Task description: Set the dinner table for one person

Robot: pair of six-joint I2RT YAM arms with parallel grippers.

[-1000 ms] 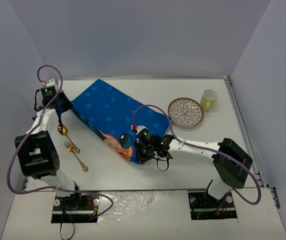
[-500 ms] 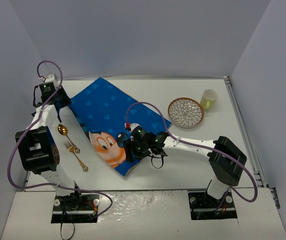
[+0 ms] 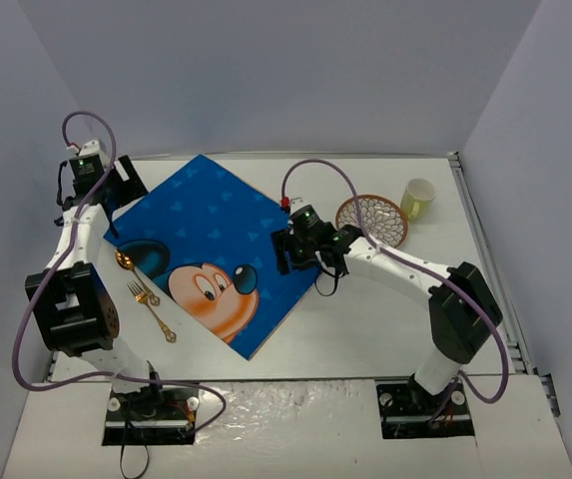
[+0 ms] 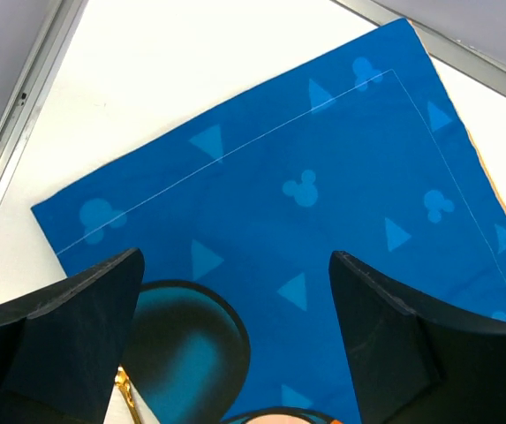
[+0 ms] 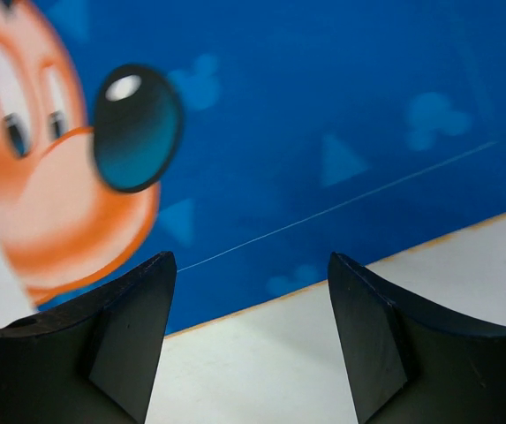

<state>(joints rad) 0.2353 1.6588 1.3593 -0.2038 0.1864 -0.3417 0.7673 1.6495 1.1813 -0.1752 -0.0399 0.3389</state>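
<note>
The blue cartoon-mouse placemat (image 3: 216, 249) lies spread flat on the white dinner table (image 3: 395, 309), turned like a diamond. My left gripper (image 3: 118, 192) hovers open over its far left corner; the left wrist view shows the mat (image 4: 323, 177) between wide-apart jaws (image 4: 235, 258), nothing held. My right gripper (image 3: 300, 261) hangs open above the mat's right edge; in the right wrist view the mat's edge (image 5: 323, 106) and bare table (image 5: 323, 353) lie below the empty jaws (image 5: 251, 258).
A gold spoon (image 3: 124, 260) lies at the mat's left edge, a gold fork (image 3: 151, 309) just below it. A patterned plate (image 3: 372, 222) and a yellow cup (image 3: 418, 198) stand at the back right. Walls enclose the table on three sides.
The folded placemat has been spread out flat, showing the whole mouse face. Both grippers have opened and let go of it. The right gripper has drawn back up and right; the left moved up-left.
</note>
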